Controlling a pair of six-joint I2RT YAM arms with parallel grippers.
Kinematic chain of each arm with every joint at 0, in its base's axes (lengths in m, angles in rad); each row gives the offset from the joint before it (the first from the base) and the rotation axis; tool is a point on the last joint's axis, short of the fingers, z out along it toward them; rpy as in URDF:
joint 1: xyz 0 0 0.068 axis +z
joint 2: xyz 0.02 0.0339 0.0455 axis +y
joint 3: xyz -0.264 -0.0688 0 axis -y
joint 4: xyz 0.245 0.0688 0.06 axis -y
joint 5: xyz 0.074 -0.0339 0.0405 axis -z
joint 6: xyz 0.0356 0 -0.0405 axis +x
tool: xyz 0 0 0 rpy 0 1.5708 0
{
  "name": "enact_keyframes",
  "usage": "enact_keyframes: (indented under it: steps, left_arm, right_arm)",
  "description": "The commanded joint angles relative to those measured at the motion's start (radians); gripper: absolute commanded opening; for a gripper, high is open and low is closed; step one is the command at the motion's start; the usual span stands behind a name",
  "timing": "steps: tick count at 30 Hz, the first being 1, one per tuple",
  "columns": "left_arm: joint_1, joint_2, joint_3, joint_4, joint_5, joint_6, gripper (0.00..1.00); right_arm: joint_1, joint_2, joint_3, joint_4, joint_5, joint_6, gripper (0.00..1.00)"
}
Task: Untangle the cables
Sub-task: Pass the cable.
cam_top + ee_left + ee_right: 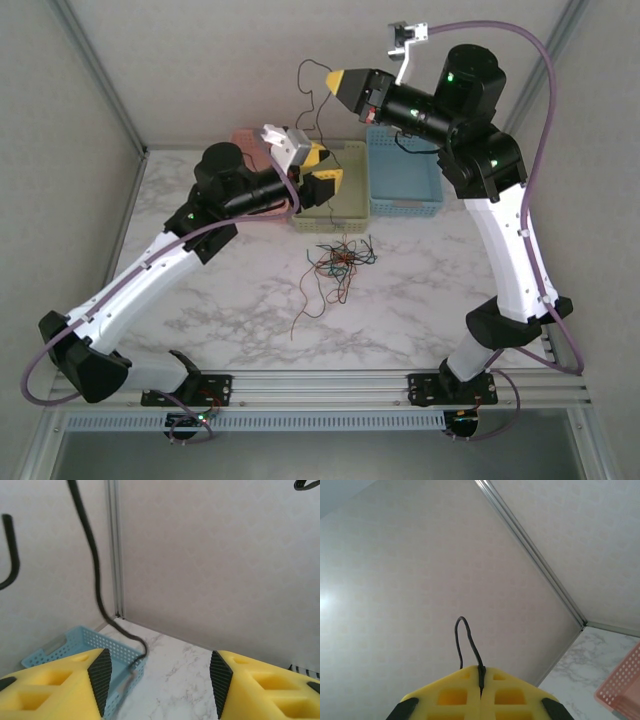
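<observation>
Separating one strand: right gripper (335,80) clamped on black cable (303,92), held high. Left gripper (322,167) jaws apart, empty. Cable tangle (338,258) mid marble table (440,290). Next, probably: pinching the dangling strand with left, pulling clear.

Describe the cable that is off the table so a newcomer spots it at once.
In the top view, look above the green basket at the far edge of the table: the right pincer is shut on a black cable. Unlike the mixed-colour tangle lying mid-table, it is one strand, held in the air.

Glossy marble-look table (430,290), perforated plastic basket (405,207)
</observation>
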Motion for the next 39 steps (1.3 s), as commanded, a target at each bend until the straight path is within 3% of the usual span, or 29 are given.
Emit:
enact_keyframes:
  steps: [1, 6, 10, 17, 19, 22, 26, 27, 31, 32, 33, 35, 37, 39]
  left_arm:
    - [-0.007, 0.018, 0.023, 0.029, 0.006, -0.013, 0.55]
    - [-0.007, 0.015, 0.015, 0.023, -0.045, 0.006, 0.52]
    - [-0.007, 0.012, 0.006, 0.031, -0.111, 0.009, 0.59]
    - [-0.007, 0.013, 0.006, 0.004, -0.249, 0.028, 0.59]
    - [-0.006, 0.006, -0.002, -0.003, -0.237, 0.037, 0.58]
    - [-0.007, 0.003, -0.003, -0.013, -0.183, 0.036, 0.41]
    - [-0.007, 0.001, 0.021, -0.053, -0.199, 0.026, 0.05]
    - [-0.007, -0.002, 0.029, -0.074, -0.206, 0.028, 0.00]
    - [-0.007, -0.042, 0.016, -0.126, -0.230, 0.037, 0.00]
    - [-0.007, -0.062, 0.000, -0.129, -0.244, 0.040, 0.00]
    - [-0.007, -0.079, -0.015, -0.135, -0.259, 0.042, 0.00]
    - [-0.003, -0.105, -0.037, -0.159, -0.303, 0.050, 0.00]
    - [0.006, -0.114, -0.027, -0.221, -0.347, 0.071, 0.00]
    - [0.026, -0.105, 0.019, -0.299, -0.386, 0.084, 0.00]
  right_arm:
    - [0.007, -0.020, -0.003, 0.001, -0.029, 0.009, 0.00]
    - [0.009, -0.020, -0.003, -0.010, -0.026, 0.006, 0.00]
    - [0.010, -0.020, -0.004, -0.010, -0.035, 0.011, 0.00]
    - [0.014, -0.027, -0.006, -0.030, -0.034, -0.001, 0.00]
    - [0.013, -0.030, -0.007, -0.032, -0.031, -0.005, 0.00]
    - [0.014, -0.028, -0.008, -0.032, -0.030, -0.003, 0.00]
    - [0.013, -0.028, -0.008, -0.034, -0.022, -0.012, 0.00]
    - [0.013, -0.029, -0.008, -0.036, -0.020, -0.023, 0.00]
    - [0.014, -0.040, -0.009, -0.076, 0.040, -0.088, 0.00]
    - [0.014, -0.044, -0.014, -0.092, 0.073, -0.110, 0.03]
    - [0.013, -0.049, -0.023, -0.105, 0.106, -0.132, 0.14]
    - [0.013, -0.061, -0.059, -0.134, 0.208, -0.182, 0.65]
    - [0.011, -0.074, -0.096, -0.178, 0.335, -0.208, 0.98]
    - [-0.001, -0.091, -0.152, -0.200, 0.420, -0.239, 0.99]
